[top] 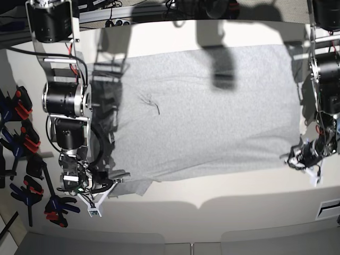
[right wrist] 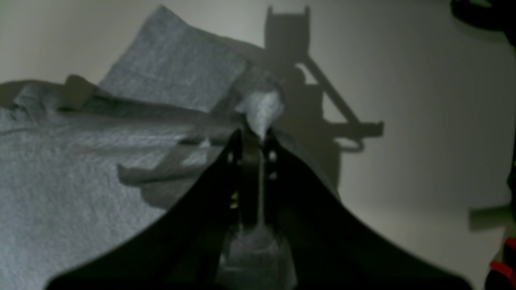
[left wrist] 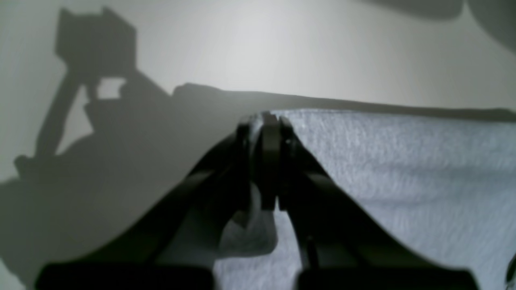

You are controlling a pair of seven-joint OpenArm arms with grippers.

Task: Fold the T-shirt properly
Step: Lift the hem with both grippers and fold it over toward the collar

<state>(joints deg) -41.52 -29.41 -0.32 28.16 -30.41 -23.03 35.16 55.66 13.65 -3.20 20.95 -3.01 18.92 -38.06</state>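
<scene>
The light grey T-shirt [top: 207, 111] lies spread flat on the white table [top: 239, 210] with a plain side up; no lettering shows. My left gripper [top: 295, 158] is at the shirt's front right corner. In the left wrist view this gripper [left wrist: 266, 121] is shut on the cloth's edge [left wrist: 403, 169], lifted slightly above the table. My right gripper [top: 109, 180] is at the front left corner by a sleeve. In the right wrist view this gripper [right wrist: 258, 135] is shut on a pinch of the cloth [right wrist: 60, 181], with a tuft poking past the tips.
Several red, blue and black clamps [top: 24, 138] hang along the left edge of the base view. Cables [top: 111, 13] run behind the table's far edge. A strip of bare white table lies in front of the shirt.
</scene>
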